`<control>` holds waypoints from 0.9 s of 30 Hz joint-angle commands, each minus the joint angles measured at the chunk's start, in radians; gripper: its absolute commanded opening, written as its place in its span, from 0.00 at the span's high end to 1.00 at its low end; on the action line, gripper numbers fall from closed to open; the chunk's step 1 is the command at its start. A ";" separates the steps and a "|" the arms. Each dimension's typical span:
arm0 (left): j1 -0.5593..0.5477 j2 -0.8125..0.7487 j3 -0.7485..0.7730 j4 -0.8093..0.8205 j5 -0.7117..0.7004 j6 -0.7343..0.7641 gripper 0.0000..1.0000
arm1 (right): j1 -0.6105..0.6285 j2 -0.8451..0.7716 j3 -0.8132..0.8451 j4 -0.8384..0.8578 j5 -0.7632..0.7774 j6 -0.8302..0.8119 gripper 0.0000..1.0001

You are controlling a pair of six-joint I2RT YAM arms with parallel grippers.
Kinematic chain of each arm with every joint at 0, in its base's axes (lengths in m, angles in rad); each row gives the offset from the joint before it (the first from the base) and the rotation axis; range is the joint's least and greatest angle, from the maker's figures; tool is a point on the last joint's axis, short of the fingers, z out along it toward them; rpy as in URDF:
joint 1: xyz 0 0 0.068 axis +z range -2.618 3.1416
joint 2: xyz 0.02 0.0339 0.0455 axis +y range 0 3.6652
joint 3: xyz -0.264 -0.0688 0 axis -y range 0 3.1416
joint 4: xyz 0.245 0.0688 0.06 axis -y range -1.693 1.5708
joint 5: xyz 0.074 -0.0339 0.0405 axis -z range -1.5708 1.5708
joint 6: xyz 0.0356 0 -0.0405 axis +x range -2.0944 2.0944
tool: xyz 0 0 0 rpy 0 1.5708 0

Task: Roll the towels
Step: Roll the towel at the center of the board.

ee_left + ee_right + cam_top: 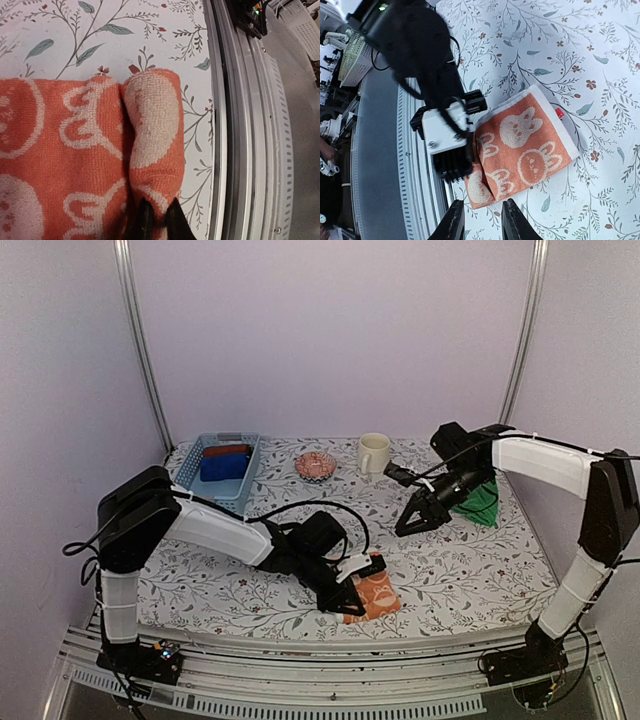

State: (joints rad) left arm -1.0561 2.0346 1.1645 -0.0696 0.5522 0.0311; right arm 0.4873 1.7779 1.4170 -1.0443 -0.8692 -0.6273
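An orange towel with white rabbit prints lies near the table's front edge. Its near edge is turned over into a short roll. My left gripper is shut on that rolled edge, pinching it at the end; from above it sits at the towel's left side. In the right wrist view the same towel lies spread flat beyond the roll. My right gripper hovers above the table, open, with nothing between its fingers. A green towel lies crumpled behind the right arm at the right.
A blue basket at the back left holds a blue roll and a dark red roll. A patterned bowl and a cream mug stand at the back. A metal rail runs right beside the towel.
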 commanded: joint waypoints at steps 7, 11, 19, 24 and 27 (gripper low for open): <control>0.072 0.172 0.089 -0.184 0.166 -0.090 1.00 | 0.160 -0.377 -0.442 0.335 0.265 -0.191 0.62; 0.077 0.197 0.114 -0.202 0.170 -0.111 1.00 | 0.257 -0.352 -0.479 0.423 0.389 -0.179 0.62; 0.084 0.222 0.117 -0.215 0.169 -0.126 1.00 | 0.422 -0.250 -0.510 0.529 0.518 -0.173 0.58; 0.090 0.217 0.115 -0.217 0.160 -0.133 1.00 | 0.470 -0.194 -0.528 0.569 0.581 -0.184 0.58; 0.090 0.212 0.118 -0.219 0.156 -0.135 1.00 | 0.478 -0.173 -0.545 0.594 0.597 -0.188 0.58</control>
State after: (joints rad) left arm -0.9787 2.1792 1.3151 -0.1673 0.8181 -0.0967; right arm 0.9512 1.5768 0.8951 -0.5102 -0.3389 -0.7994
